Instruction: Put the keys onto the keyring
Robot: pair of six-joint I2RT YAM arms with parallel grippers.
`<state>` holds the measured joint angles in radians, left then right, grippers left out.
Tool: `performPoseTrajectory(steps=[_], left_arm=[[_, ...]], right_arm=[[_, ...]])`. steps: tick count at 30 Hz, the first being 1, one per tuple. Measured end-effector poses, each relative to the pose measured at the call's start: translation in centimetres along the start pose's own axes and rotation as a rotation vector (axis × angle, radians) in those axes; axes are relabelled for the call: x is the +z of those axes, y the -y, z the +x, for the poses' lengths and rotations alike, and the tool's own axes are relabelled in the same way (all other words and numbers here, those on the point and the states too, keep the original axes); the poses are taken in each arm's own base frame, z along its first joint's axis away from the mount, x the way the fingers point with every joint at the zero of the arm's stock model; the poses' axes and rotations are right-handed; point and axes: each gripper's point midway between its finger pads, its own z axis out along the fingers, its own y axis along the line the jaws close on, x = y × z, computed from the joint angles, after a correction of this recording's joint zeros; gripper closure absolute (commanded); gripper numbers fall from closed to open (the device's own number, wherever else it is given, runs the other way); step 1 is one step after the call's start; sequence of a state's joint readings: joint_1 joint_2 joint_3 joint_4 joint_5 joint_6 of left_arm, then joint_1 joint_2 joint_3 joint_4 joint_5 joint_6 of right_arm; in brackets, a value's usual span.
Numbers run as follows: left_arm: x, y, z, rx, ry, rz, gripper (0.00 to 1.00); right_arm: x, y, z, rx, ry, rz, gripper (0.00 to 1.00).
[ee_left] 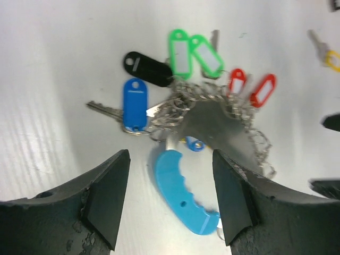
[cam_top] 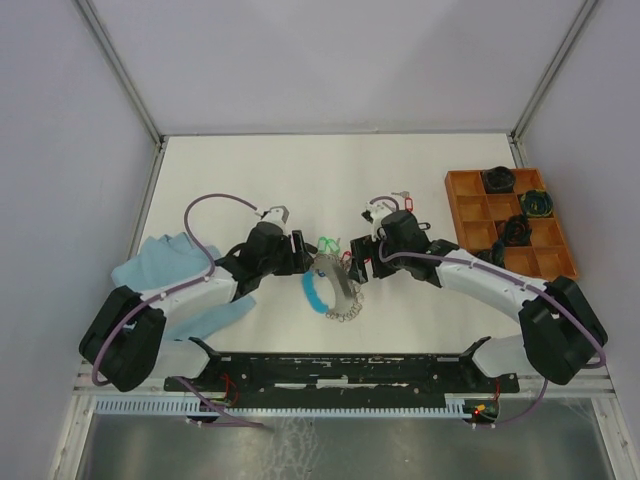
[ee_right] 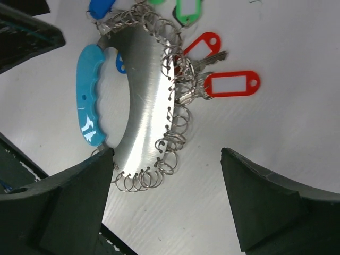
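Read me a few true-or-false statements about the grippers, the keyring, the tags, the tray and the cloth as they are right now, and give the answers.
1. The left gripper and the right gripper both stand open and hold nothing. True.
2. The orange tray sits at the left. False: it sits at the right.
3. Two red tags lie at the ringed edge of the keyring. True.
4. The blue cloth covers the keyring. False: it lies apart from it, far to the left.
5. The keyring's grip is yellow. False: it is bright blue.
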<state>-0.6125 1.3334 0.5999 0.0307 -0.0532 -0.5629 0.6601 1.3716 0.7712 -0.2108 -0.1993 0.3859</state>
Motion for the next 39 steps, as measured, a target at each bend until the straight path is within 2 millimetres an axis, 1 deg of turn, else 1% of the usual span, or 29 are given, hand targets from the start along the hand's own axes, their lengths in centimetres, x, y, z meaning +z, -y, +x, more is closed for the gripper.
performPoseTrajectory(steps=[3, 6, 10, 13, 19, 23, 29, 31, 39], left_arm=[[-1.1, 2.1, -0.5, -0.040, 0.010, 0.091, 0.29], [-1.9, 4.4, 0.0, -0.090, -0.005, 0.189, 0.28], [-2.2, 6.0, 1.0, -0.158, -0.035, 0.262, 0.28], [-1.9, 6.7, 1.6, -0.215, -0.056, 0.296, 0.28], [-0.3, 7.5, 3.7, -0.302, -0.115, 0.315, 0.28], [0.6, 7.7, 4.3, -0.331, -0.132, 0.314, 0.28], [1.7, 7.5, 5.2, -0.375, -0.153, 0.299, 0.28], [2.1, 7.2, 5.6, -0.385, -0.161, 0.291, 0.28], [2.9, 7.8, 5.2, -0.426, -0.137, 0.322, 0.28]], right_arm=[[-0.1, 1.3, -0.1, 0.002, 0.000, 0.039, 0.13], [-0.1, 2.2, -0.2, 0.016, 0.001, 0.054, 0.14], [0.1, 2.6, 0.1, 0.033, 0.007, 0.046, 0.17], [0.4, 2.5, 1.0, 0.053, -0.003, 0.029, 0.19], [1.3, 1.9, 1.8, 0.094, -0.008, -0.027, 0.24], [2.0, 1.3, 2.5, 0.127, -0.015, -0.076, 0.24], [3.0, 0.8, 3.9, 0.185, -0.030, -0.123, 0.25], [3.3, 0.4, 3.7, 0.198, -0.020, -0.148, 0.26], [4.7, -2.0, 3.3, 0.220, -0.001, -0.236, 0.29]])
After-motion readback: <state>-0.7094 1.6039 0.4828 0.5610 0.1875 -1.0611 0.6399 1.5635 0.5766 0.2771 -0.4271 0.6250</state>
